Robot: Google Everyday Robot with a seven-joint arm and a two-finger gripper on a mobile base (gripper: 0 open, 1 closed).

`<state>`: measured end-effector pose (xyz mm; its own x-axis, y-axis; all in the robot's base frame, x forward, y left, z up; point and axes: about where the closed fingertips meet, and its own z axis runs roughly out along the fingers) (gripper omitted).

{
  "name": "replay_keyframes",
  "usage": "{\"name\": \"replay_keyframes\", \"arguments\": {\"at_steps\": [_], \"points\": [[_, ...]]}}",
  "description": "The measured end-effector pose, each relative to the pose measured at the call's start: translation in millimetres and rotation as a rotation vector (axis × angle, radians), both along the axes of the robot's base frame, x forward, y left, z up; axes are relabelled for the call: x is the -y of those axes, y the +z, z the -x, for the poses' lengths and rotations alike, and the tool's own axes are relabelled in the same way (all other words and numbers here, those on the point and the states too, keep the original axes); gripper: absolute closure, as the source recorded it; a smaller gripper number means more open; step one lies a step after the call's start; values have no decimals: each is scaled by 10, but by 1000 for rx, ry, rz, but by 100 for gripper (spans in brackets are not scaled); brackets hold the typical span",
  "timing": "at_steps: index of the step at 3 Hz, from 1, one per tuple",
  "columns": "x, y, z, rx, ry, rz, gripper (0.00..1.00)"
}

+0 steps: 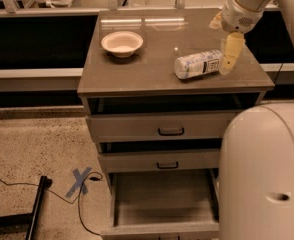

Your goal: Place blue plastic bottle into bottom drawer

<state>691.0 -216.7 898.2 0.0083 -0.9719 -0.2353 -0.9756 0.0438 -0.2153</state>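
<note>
The blue plastic bottle (198, 64) lies on its side on the grey cabinet top (152, 69), right of the middle, cap end to the right. My gripper (229, 59) hangs just at the bottle's right end, with a yellowish finger (231, 53) pointing down beside it. The bottom drawer (163, 199) stands pulled out below, its grey inside bare. The white arm shell (262, 179) covers the drawer's right side.
A shallow white bowl (122, 42) sits at the cabinet top's back left. Two shallower drawers with black handles (171, 131) are slightly open above. A blue tape cross (79, 181), a cable and a black stand foot (37, 204) lie on the floor to the left.
</note>
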Motion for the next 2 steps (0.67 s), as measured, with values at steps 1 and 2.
{"name": "replay_keyframes", "arguments": {"at_steps": [1,2], "points": [[-10,-34,-145,21,3,-15,0],[-38,-137,-223,13,13,-5,18]]}}
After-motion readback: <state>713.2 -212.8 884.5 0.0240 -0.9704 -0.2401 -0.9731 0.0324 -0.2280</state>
